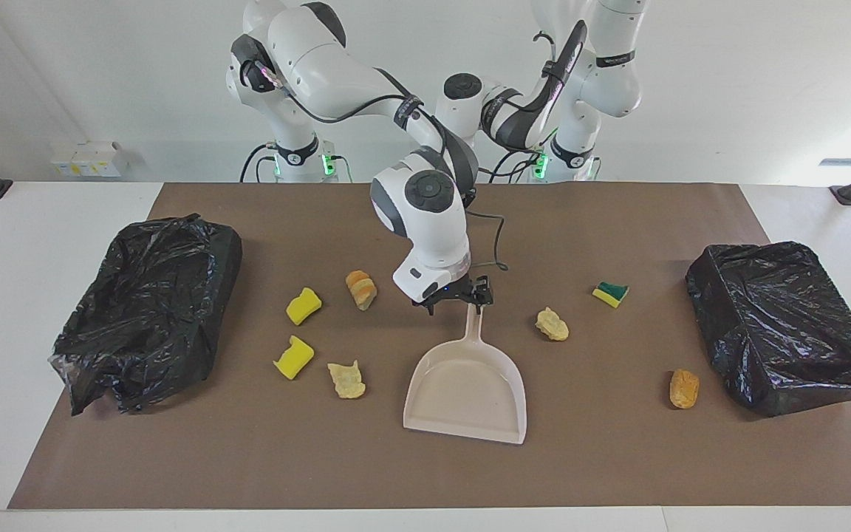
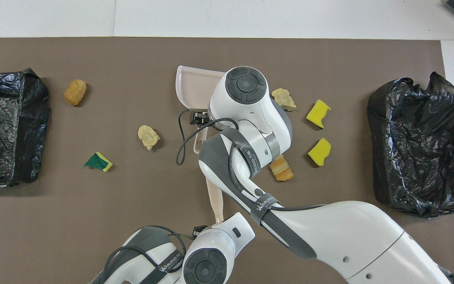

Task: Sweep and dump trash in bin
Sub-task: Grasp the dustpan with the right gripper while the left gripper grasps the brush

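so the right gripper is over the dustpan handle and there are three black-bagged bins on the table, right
Not quite: there are two black-bagged bins, not three, one at the right arm's end of the table and one at the left arm's end, as the facing view shows. The right gripper is indeed over the dustpan handle.

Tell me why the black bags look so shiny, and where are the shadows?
Facing view: room light glints white on the crinkled black bags, and the scraps cast only faint, soft shadows on the brown mat. Overhead view: the same glints on the bags; the right arm hides part of the dustpan.
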